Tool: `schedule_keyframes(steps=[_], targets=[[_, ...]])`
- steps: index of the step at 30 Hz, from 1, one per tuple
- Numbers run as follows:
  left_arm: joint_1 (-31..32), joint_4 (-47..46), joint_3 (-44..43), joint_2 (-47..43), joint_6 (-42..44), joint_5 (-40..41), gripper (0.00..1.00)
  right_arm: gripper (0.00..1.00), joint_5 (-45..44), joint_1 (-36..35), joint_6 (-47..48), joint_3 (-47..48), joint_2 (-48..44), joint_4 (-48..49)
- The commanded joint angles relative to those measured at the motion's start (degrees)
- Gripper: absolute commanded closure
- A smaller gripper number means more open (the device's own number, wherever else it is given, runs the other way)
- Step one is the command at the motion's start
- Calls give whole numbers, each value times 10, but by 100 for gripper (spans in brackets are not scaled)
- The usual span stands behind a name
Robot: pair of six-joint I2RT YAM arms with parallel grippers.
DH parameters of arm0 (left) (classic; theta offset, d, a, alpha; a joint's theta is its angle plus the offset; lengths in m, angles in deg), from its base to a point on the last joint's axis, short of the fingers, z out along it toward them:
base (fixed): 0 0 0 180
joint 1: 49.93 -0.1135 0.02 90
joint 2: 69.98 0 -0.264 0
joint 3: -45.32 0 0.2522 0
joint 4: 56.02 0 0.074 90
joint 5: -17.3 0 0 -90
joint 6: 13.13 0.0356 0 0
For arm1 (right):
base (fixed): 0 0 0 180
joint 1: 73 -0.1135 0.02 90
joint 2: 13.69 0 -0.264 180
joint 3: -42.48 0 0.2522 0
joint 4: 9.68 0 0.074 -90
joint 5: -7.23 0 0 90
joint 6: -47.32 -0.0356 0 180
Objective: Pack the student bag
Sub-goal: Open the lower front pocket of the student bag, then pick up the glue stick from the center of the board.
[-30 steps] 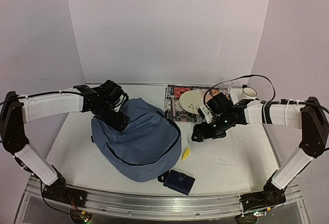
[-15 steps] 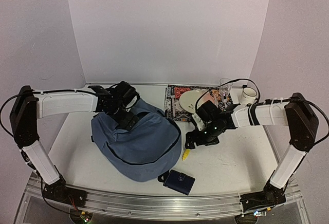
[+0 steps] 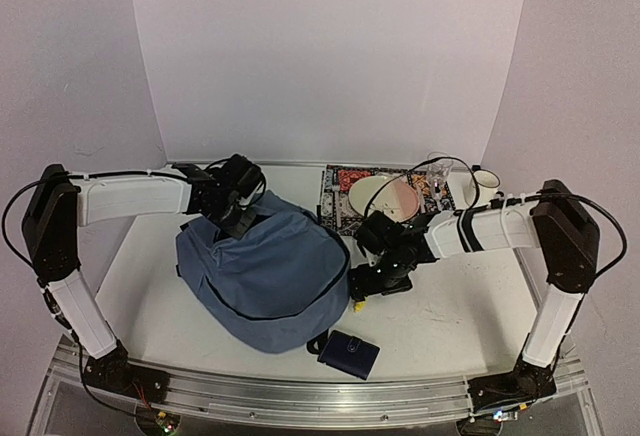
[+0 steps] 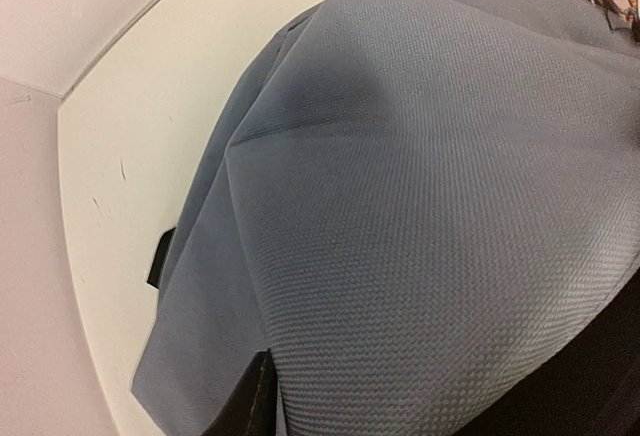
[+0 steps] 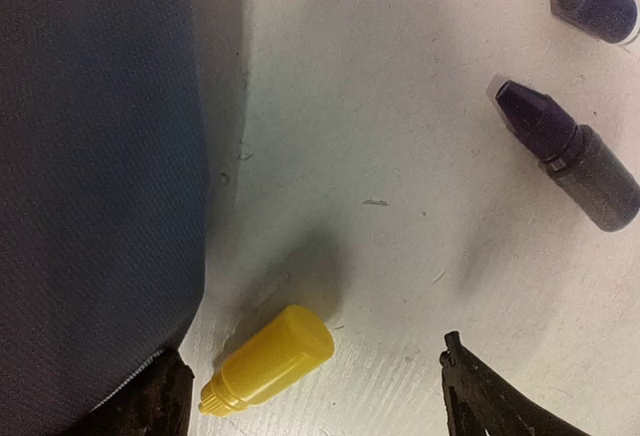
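Far left: pinching a raised fold of the bag (image 3: 265, 276) at its far-left rim with the left fingers (image 3: 240, 218), pressed onto the cloth as far as the wrist view lets on. Sits slumped in a wide, soft mound on the bench (image 3: 150, 276), left of centre. Finely woven slate-blue cloth, black zip trim curving down the right flank. Only a small dark opening by the left fingers to be seen from above, so judged not yet ready to take anything.

Just right of the bag, by its near-right flank: a small yellow bottle (image 5: 268, 359). Smooth hard plastic, a stubby cylinder narrowing to a nozzle. Lies on its side, nozzle end toward the bag; touching or not, cannot tell. Hovering right over it, the right fingers (image 5: 310, 356), spread wide, 1 tip to each side. Lies with its long axis nearly along the line between the 2 tips, not across it. Probably calls for a wrist twist before closing, or else an end-to-end squeeze on a slippery shape. Far nearer the right arm than the left.

Further right of the bag: 2 dark bottles (image 5: 570, 156), glossy, cone-tipped, well apart from the yellow one. In front of the bag, a navy wallet (image 3: 350, 353). Beyond its far-right side, a patterned mat (image 3: 340, 211) under a pale plate (image 3: 385, 196), then a glass (image 3: 437, 171) and a mug (image 3: 483, 184).
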Motion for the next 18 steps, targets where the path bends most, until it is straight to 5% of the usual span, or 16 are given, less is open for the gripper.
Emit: schedule_keyframes(steps=[1, 9, 16, 18], targets=[[-13, 6, -46, -54, -20, -10, 91, 18, -61, -21, -38, 30, 31, -63], [-13, 54, -122, -81, -54, -63, 97, 51, -129, -26, -59, 24, 45, -102], [-13, 83, -156, -70, -95, -128, 97, 98, -157, -25, -46, 22, 17, -109], [-13, 84, -151, -69, -114, -149, 99, 100, -161, -26, -36, 30, -7, -114]])
